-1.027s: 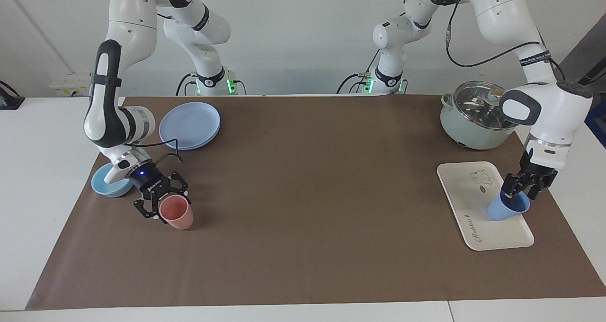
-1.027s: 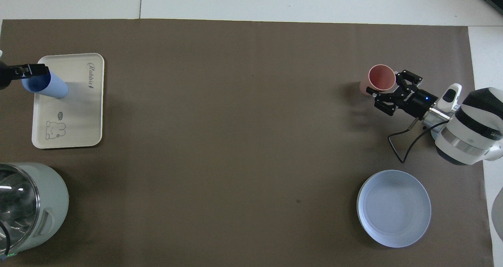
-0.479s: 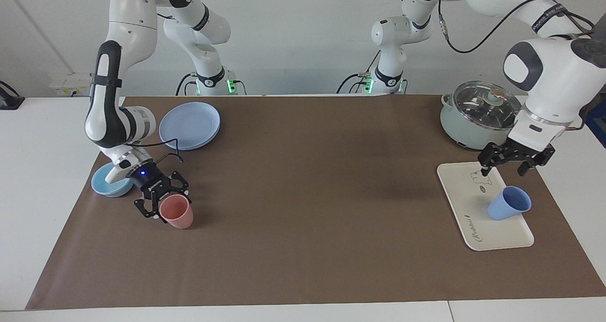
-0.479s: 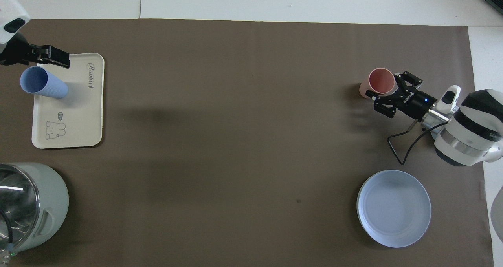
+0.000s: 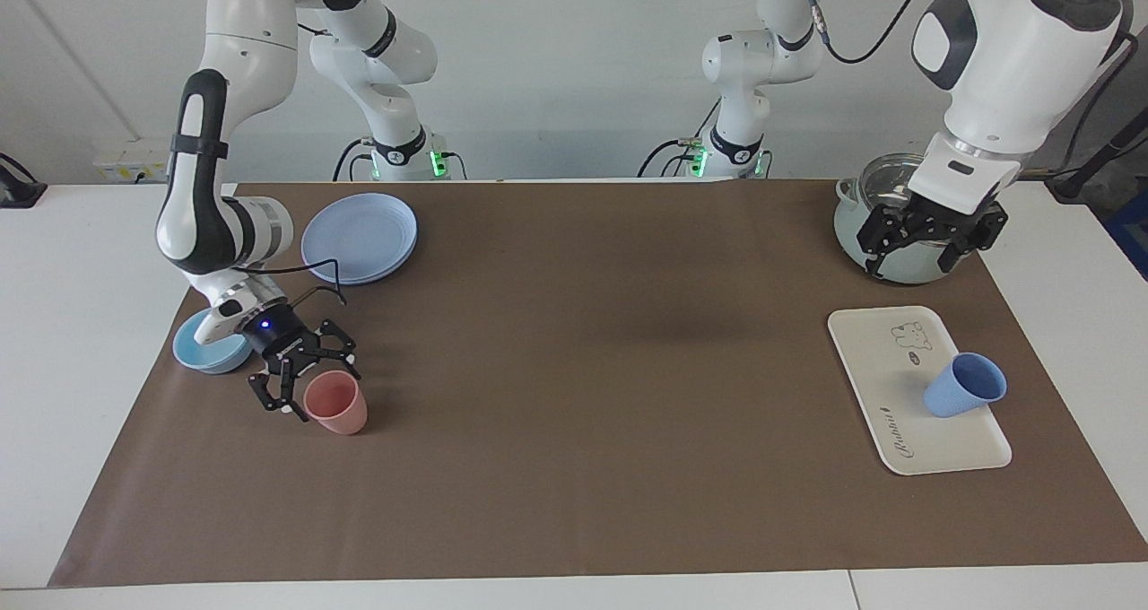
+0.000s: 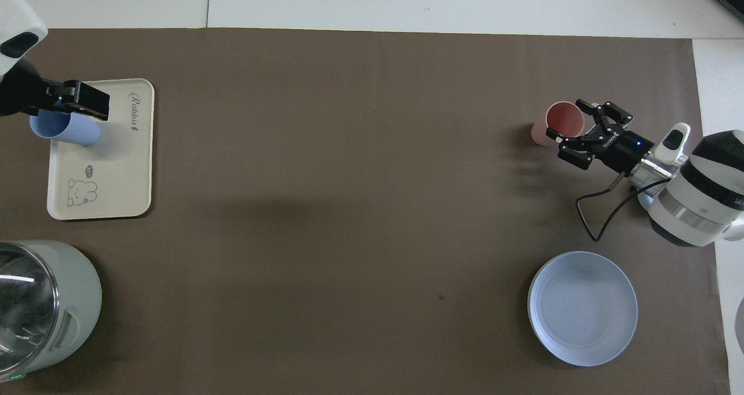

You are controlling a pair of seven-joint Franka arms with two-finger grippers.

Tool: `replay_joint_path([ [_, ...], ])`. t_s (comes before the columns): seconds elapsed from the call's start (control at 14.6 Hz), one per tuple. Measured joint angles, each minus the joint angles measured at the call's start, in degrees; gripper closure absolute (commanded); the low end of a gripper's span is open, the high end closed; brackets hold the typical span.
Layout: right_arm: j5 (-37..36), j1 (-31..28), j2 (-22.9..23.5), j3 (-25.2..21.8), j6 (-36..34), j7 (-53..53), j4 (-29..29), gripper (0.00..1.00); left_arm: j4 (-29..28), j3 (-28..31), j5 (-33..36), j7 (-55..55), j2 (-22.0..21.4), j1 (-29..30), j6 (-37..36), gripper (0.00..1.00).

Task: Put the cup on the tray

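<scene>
Periwinkle-blue cup [image 5: 964,386] upright on cream tray [image 5: 883,372], tray near pot

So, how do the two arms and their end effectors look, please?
Both arms are glossy white with rounded shells and black bands at the joints. The left end effector and the right end effector are black, with two linked fingers each. A small blue light glows on the right one, and a thin black cable loops beside its wrist. Black cables also hang along the left arm. Green lights glow at both bases.

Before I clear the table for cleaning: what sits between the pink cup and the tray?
Nothing: between the pink cup and the tray, the facing view shows only bare brown mat.
</scene>
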Motion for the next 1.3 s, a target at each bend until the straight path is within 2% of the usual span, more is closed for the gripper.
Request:
replay_joint_path([
  [0.34,-5.44,6.06,-7.38,0.04,12.35,15.42,-0.07,0.00,-6.44,0.46,-1.31,1.00,-5.91,0.95,-0.58,0.00],
  [0.62,-17.10,8.72,-10.44,0.03,16.59,28.72,-0.10,0.00,-7.48,0.74,-5.97,3.17,-7.25,3.65,-0.59,0.00],
  [0.82,-32.61,8.60,-11.90,-0.30,16.59,40.81,0.31,0.00,-7.54,0.75,-6.25,3.19,-7.50,3.66,-0.81,0.00],
  [1.03,-51.33,8.59,-14.45,-0.29,15.15,57.00,1.13,0.00,-7.57,0.71,-6.26,3.22,-7.84,3.65,-1.58,0.00],
  [1.16,-64.68,8.38,-16.51,-0.37,9.84,70.94,2.70,0.00,-7.58,0.64,-6.26,3.22,-7.99,3.62,-1.59,0.00],
  [1.3,-76.36,8.26,-18.16,-0.65,1.47,84.15,6.00,0.00,-7.57,0.69,-6.26,3.22,-8.07,3.63,-1.45,0.00],
])
